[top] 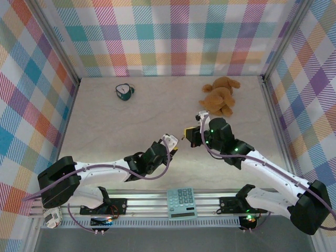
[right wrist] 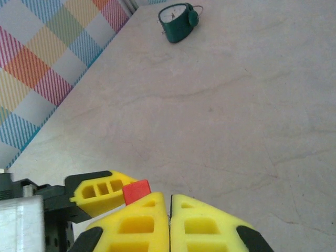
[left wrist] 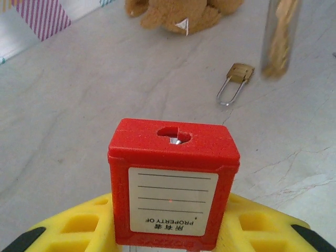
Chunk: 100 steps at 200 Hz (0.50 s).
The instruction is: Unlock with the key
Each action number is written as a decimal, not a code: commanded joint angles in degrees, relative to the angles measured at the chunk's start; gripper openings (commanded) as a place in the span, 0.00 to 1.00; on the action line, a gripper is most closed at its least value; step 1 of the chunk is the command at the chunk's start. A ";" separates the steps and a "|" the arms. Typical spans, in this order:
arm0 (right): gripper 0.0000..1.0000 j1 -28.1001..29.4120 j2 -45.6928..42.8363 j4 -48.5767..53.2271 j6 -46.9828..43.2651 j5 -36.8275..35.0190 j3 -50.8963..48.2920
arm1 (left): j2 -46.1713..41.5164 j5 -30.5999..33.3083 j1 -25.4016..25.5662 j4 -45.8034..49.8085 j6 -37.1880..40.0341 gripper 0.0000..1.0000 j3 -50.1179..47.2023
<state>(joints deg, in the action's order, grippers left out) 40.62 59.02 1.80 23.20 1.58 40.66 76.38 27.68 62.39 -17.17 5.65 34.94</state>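
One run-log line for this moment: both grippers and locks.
left gripper: shut on red padlock, keyhole exposed; right gripper: shut, near it; key: cannot tell if held; brass padlock: on table

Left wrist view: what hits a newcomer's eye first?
The red padlock, keyhole showing, sits big in the foreground, clamped in the left tool over mid-table. Beyond it a small brass padlock lies flat on the table, and a brown teddy bear lies near the back wall.

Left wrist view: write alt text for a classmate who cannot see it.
A red square padlock, keyhole showing, sits gripped in the left tool. Beyond it a small brass padlock lies on the pale table, before a plush toy.
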 commanded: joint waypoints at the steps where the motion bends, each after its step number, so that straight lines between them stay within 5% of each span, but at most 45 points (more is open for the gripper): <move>1: 0.00 0.15 -0.75 -3.65 1.68 -3.35 -1.15 | -2.07 1.74 0.80 -4.68 1.03 0.29 -0.66; 100: 0.00 0.58 1.61 -8.40 5.33 0.15 -1.22 | 0.39 0.18 1.24 -2.83 -0.48 0.27 2.13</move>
<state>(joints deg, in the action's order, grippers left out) 40.91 59.35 -2.55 26.65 0.27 39.33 76.49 27.94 62.87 -18.22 5.82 35.07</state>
